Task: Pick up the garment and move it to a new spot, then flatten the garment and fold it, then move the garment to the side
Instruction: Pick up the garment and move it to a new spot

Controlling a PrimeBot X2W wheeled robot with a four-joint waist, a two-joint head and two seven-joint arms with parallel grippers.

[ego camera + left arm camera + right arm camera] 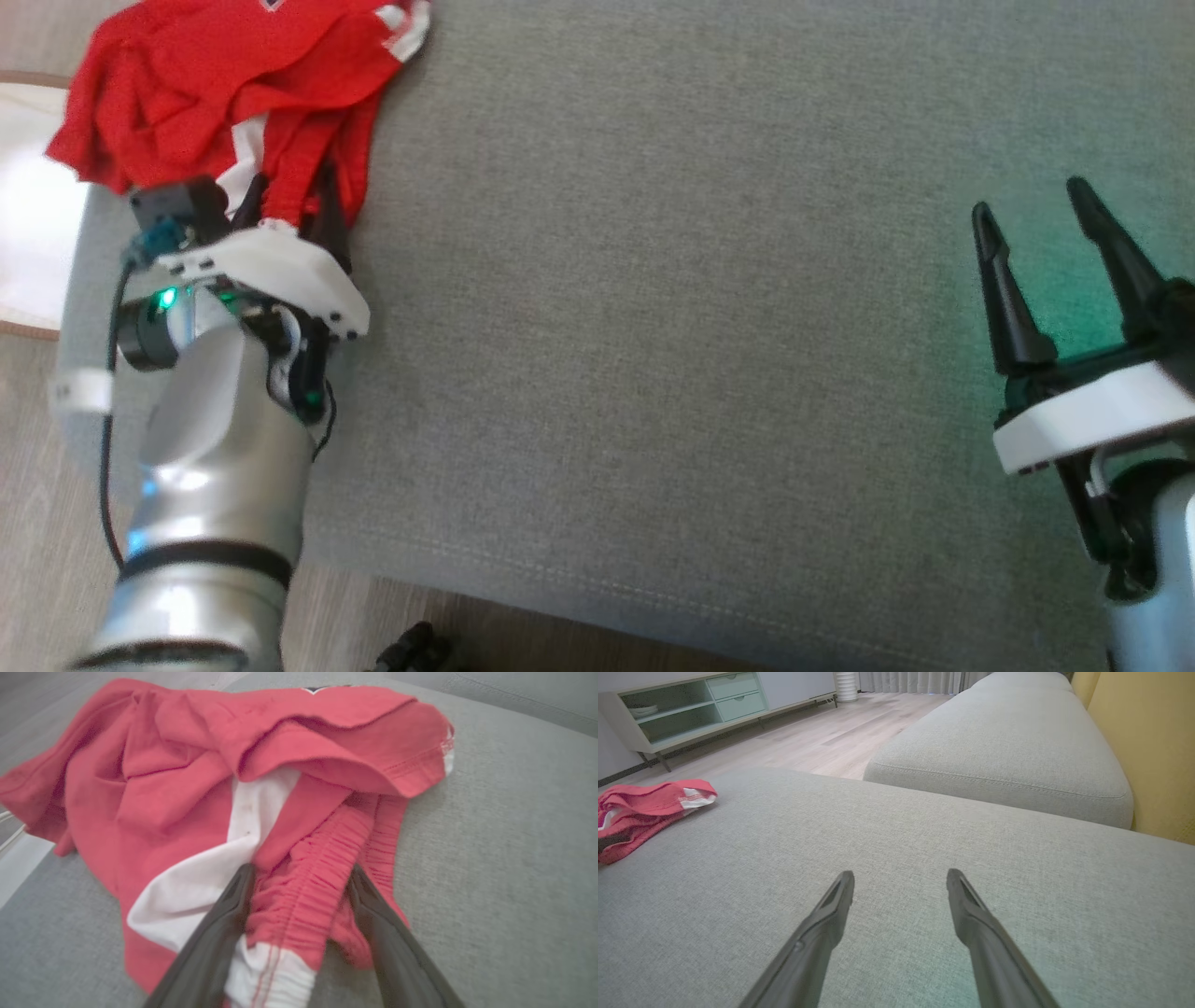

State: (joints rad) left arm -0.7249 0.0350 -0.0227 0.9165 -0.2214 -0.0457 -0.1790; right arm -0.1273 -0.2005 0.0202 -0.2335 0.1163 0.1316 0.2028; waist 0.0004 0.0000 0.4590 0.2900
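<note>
The garment [233, 84], crumpled red shorts with white side panels, lies at the far left end of the grey sofa cushion [700, 327]. My left gripper [289, 201] is open at the garment's near edge. In the left wrist view the left gripper [299, 872] has a finger on each side of the gathered elastic waistband of the garment [187, 765], without squeezing it. My right gripper [1027, 201] hovers open over bare cushion at the right, far from the cloth. The right wrist view has the right gripper [900, 873] holding nothing, with the garment [640, 807] at the far left.
The cushion's front edge runs along the bottom of the head view, over wood floor [37, 523]. A pale round tabletop [28, 233] sits left of the sofa. A second cushion [1008, 742], a yellow sofa backrest and a low cabinet [691, 704] lie beyond.
</note>
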